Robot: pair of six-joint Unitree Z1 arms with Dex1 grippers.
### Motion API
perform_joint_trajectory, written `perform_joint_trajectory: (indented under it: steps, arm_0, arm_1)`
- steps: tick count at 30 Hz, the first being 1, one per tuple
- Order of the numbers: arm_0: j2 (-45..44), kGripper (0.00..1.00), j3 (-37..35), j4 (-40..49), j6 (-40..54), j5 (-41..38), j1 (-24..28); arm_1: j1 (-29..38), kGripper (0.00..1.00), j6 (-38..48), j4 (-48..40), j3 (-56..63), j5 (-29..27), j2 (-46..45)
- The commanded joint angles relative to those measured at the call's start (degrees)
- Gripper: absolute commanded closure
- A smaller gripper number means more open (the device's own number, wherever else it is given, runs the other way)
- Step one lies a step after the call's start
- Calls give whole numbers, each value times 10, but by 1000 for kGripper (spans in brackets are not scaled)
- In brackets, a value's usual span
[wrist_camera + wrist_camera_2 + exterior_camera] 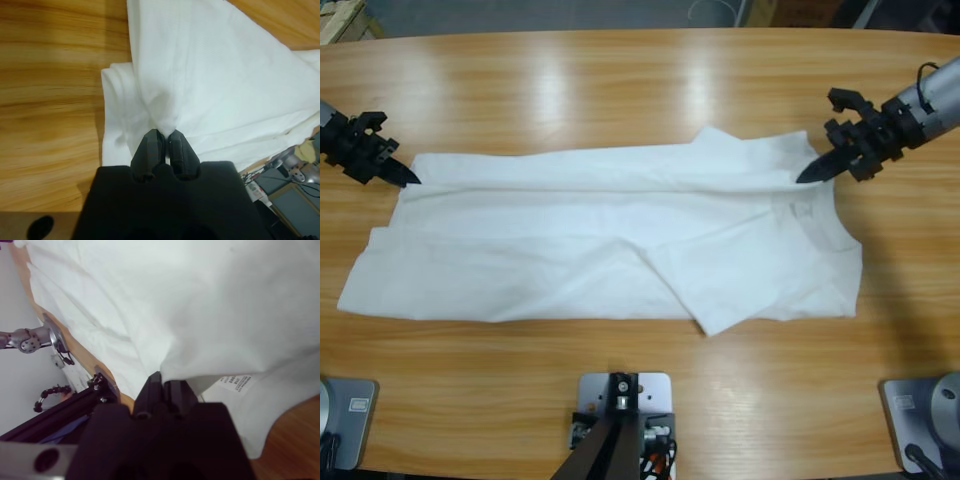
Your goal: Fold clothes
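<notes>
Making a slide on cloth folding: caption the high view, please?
Left gripper and right gripper pinch opposite ends of a white T-shirt on the wooden table.

The printed label (239, 383) inside the T-shirt (210, 305) is too small to read.

T-shirt (570, 240): thin white cloth, matt, softly creased
table (620, 90): wood, grained, glossy varnish
left gripper (164, 137): black, matt
</notes>
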Motion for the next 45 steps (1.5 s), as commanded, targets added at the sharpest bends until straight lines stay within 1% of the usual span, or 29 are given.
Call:
perform_joint_trajectory:
  steps: [1,2,3,5,6,7,8,9,12,15,16,18,20,22,24,26,28,30,35,38,40,43,45]
  arm_0:
    - [23,262,18,8,6,8,-5]
    - [20,230,19,9,6,8,-5]
    - [15,185,20,10,6,10,-5]
    - [9,162,20,14,6,13,-5]
    - [5,129,19,16,6,16,-4]
    - [1,93,19,17,6,17,-4]
    - [-3,92,19,20,6,18,-4]
    - [-7,92,18,22,6,18,-3]
    - [-26,92,18,29,6,20,1]
    - [-53,92,17,39,6,23,9]
    - [-66,92,16,41,7,23,11]
    - [-98,92,16,42,9,21,13]
    - [-121,92,16,42,15,12,13]
    - [-121,92,16,41,24,-15,11]
    - [-116,92,13,38,34,-39,-2]
    - [-112,92,10,38,34,-44,-14]
    - [-106,92,10,37,34,-44,-17]
    - [-98,92,10,36,34,-44,-18]
    - [-94,92,20,20,36,-44,-26]
    - [-94,94,36,-2,36,-45,-36]
    - [-92,94,48,-19,35,-45,-53]
    - [-81,96,59,-37,31,-43,-75]
    - [-73,96,61,-42,30,-43,-78]
  arm_1:
    - [-8,872,12,22,-10,-15,49]
    - [-8,638,16,23,-11,-20,47]
    - [-8,552,22,26,-11,-28,45]
    - [-8,520,36,30,-11,-40,42]
    - [-8,464,43,34,-12,-45,41]
    - [-8,457,49,38,-13,-49,40]
    - [-8,428,52,44,-13,-51,41]
    - [-8,367,53,51,-13,-55,41]
    - [-8,295,56,69,-17,-71,34]
    - [-8,283,59,81,-20,-91,1]
    - [-8,257,61,82,-20,-98,-19]
    - [-8,248,68,79,-20,-114,-79]
    - [-8,250,74,74,-25,-117,-134]
    - [-8,253,74,74,-27,-116,-155]
    - [-4,253,63,64,-27,-97,-157]
    - [22,253,49,48,-37,-56,-150]
    - [63,253,48,44,-61,-30,-123]
    - [113,253,45,42,-93,-17,-80]
    - [213,253,35,49,-210,-21,10]
    - [259,253,15,89,-325,-34,70]
    - [286,253,4,125,-412,-41,118]
    - [319,253,-3,195,-554,-42,205]
    - [333,253,-3,234,-636,-40,256]
